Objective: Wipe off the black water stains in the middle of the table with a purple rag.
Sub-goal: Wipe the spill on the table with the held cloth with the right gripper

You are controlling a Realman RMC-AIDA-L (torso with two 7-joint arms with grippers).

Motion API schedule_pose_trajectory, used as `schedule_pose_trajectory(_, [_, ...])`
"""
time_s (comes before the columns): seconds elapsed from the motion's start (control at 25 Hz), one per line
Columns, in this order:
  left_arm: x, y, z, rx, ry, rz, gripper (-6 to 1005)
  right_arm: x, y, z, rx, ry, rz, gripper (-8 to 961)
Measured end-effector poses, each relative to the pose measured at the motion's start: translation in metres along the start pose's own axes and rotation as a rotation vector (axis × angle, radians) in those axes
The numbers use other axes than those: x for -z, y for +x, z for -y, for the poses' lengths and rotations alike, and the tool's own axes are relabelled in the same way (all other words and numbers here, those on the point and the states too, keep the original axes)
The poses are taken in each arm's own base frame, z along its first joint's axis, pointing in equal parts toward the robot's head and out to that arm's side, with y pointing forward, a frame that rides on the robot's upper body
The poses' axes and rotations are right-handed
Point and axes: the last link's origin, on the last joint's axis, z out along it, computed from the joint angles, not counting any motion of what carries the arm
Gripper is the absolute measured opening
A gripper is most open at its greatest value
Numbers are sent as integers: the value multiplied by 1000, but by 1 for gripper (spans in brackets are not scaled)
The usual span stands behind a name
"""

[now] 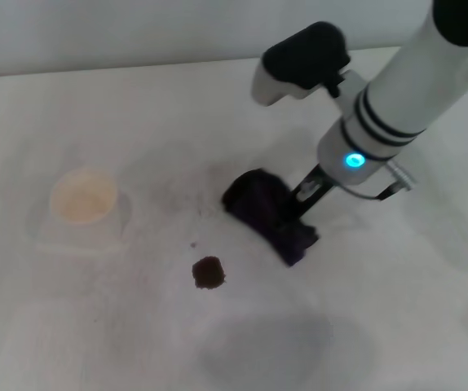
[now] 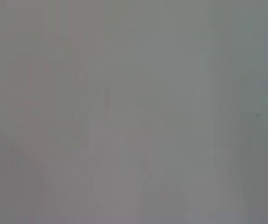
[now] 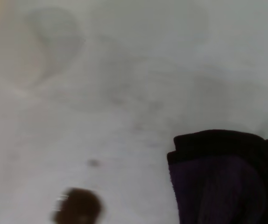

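- Purple rag (image 1: pixel 268 215) sat on the white table (image 1: pixel 397 326), with the right gripper (image 1: pixel 299 199) down on it. Its fingers seemed to be clamped on the cloth, though the folds hid most of them.
- The stain (image 1: pixel 209 272), a small dark blot, was near the rag but apart from it, on the left-arm side and closer to the robot. A tiny speck (image 1: pixel 192 243) lay just beside the blot.
- The rag could have slipped out if the hold was weak, because only one edge looked pinched.
- A bunched rag could have missed the blot or only smeared it wider.
- A long sweep could have bumped the cup (image 1: pixel 83 197), which stood well past the stain.
- The left gripper was not in sight.
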Motion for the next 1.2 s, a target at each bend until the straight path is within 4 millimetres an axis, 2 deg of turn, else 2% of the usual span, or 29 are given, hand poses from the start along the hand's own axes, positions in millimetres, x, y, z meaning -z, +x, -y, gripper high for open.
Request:
schedule_pose_trajectory(0.28, [-2,0,-2,1,-4,-3,862,-10,-8,-49,87,-141,20,98])
schedule_pose_trajectory(0.32, [-2,1,-3,1,-6,-3,862,-13,-10,-63,116,-170,18,97])
schedule_pose_trajectory(0.36, [-3,1,-3,0,-9,-4,862,-13,-10,-63,116,-170,18,97])
schedule_pose_trajectory(0.52, [-6,2,-6,-1,-20,-8,861,-24,-10,-86,169,-216,-10,97])
schedule_pose_trajectory(0.64, [-6,2,-6,-1,-20,-8,861,-29,-10,-97,195,-228,-18,97])
schedule_pose_trajectory(0.8, [-6,1,-6,0,-20,-5,861,-27,-15,-91,175,-193,-3,97])
schedule_pose_trajectory(1.2, [-5,1,-2,-7,-12,-1,861,-8,-19,-33,78,-13,30,98])
